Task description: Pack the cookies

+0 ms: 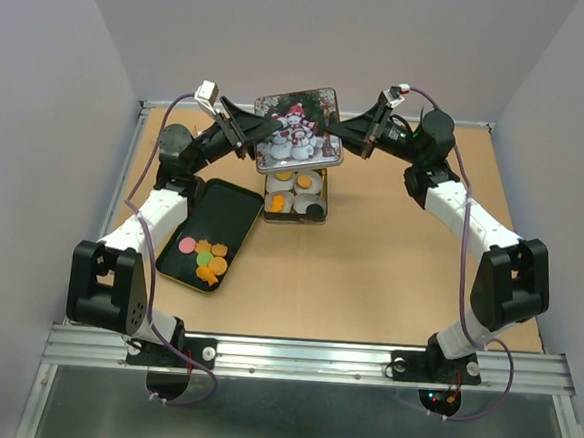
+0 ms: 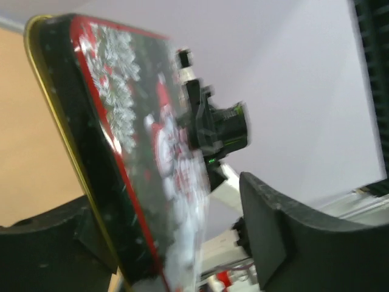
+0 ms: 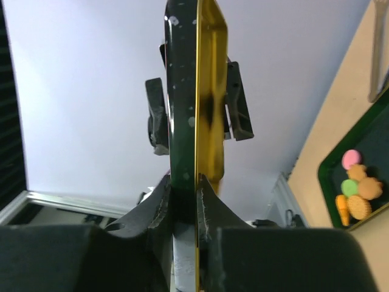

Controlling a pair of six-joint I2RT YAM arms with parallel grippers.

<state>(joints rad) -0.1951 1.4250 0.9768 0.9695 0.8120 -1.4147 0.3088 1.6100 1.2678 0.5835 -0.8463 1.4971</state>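
Flat round cookies point(image 1: 207, 258) are lying on a dark tray point(image 1: 225, 206), away from the right tool point(image 1: 329, 133), which is pinching the glossy lid point(image 1: 298, 129); the left tool point(image 1: 252, 136) is gaping wide.

Both arms extend forward and inward, wrists raised, grippers facing each other. Left gripper point(image 1: 248, 136): jaws parted. Right gripper point(image 3: 183, 190): jaws clamped on the lid point(image 1: 296, 129) edge.

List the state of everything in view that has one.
Lid: off, held above the tin.
Right claw: shut on the lid.
Left claw: open, astride the lid's opposite edge.
Tin: open, partly filled with cookies.
Tray: holds a small pile of loose cookies.
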